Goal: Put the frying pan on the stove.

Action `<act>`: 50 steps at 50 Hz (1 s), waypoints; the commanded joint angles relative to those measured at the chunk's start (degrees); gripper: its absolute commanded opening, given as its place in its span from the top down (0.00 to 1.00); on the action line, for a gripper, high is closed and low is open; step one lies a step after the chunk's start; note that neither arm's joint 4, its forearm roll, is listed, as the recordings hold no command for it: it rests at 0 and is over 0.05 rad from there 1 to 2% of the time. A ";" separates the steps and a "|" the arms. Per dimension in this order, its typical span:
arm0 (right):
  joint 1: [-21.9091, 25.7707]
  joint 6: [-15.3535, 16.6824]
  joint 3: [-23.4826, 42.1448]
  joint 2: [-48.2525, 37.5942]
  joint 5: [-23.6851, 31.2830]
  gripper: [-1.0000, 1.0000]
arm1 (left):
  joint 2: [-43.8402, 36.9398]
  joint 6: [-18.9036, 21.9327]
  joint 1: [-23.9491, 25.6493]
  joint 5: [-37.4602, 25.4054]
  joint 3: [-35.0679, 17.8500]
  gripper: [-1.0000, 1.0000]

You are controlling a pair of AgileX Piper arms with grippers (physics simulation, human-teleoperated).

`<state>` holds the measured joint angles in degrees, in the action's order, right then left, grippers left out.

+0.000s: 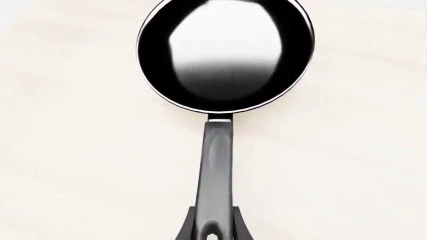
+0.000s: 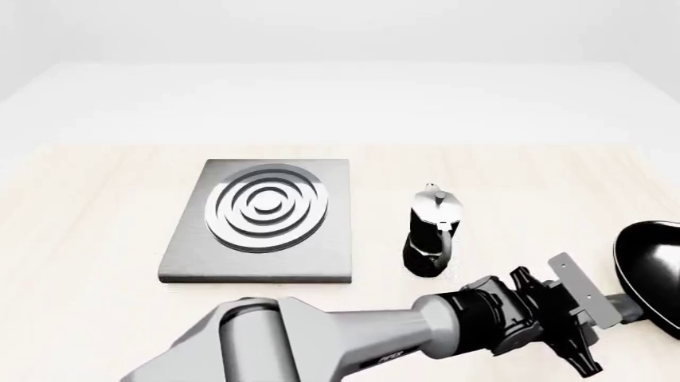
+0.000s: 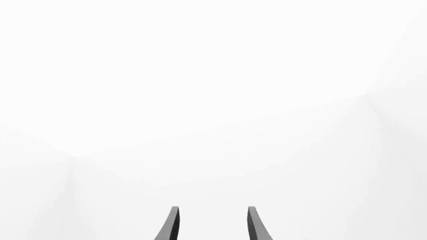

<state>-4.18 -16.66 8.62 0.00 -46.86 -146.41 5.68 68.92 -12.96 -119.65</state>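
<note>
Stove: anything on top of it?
Nothing sits on the stove; its ring burner is fully exposed. The frying pan is far right, handle between the left gripper fingers.

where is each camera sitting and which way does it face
Front view: fixed above and behind the arms, looking forward and down at the table, stove, moka pot and frying pan; the left arm crosses to the right.
Left wrist view: behind the left end effector, looking down along the frying pan; fingers flank its handle.
Right wrist view: behind the right end effector, facing blank white; two spread fingertips only.
Shared: front and left wrist views both show the pan.
</note>
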 commanded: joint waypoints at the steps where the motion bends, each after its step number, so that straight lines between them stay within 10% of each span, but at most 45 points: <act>1: 0.72 0.64 2.79 0.00 2.74 0.00 | 2.13 0.51 -0.12 1.45 2.02 1.00; 50: 4.91 4.53 43.21 0.00 44.00 0.00 | 12.75 0.31 0.08 8.78 13.14 1.00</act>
<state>-0.08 -12.89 45.57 0.00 -9.34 -136.82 5.14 69.13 -5.92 -106.62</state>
